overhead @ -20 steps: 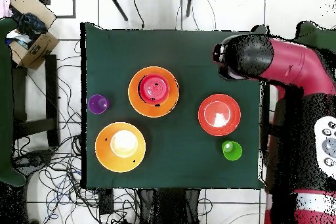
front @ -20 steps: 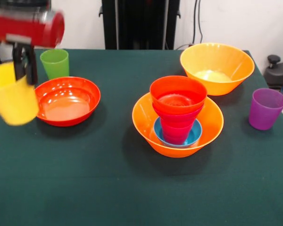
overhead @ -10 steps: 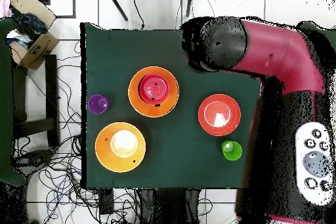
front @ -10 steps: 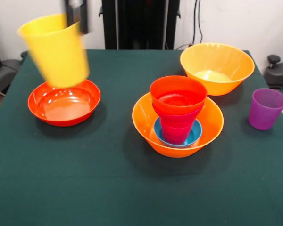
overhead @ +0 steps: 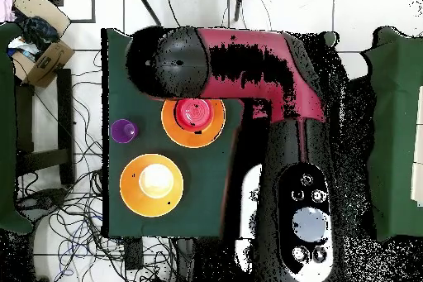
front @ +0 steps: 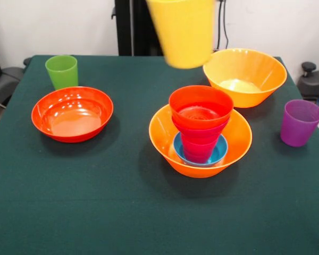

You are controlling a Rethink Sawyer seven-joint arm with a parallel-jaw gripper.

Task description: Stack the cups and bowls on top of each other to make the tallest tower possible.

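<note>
A yellow cup (front: 183, 32) hangs in the air at the top of the front view, upright and clear of everything on the table. Whatever carries it lies beyond the frame's top edge; the gripper itself is not visible in the front view, but it is clamped on the cup. In the overhead view the red and black arm (overhead: 248, 59) reaches across the table and covers that area.

Just below the raised cup and toward the camera stands the tower (front: 200, 132): a large orange bowl (front: 165, 139) holding a small blue bowl (front: 219, 153), with crimson-pink and magenta pieces nested above it and a small red-orange bowl (front: 201, 106) on top. Beside the raised cup, on the table, sits the second large orange bowl (front: 244, 77), empty. Farther off on that side stands the purple cup (front: 300, 122), upright. Well apart on the other side lie the wide shallow red-orange bowl (front: 72, 113) and the green cup (front: 61, 71) just behind it, both on the green table (front: 95, 202).
</note>
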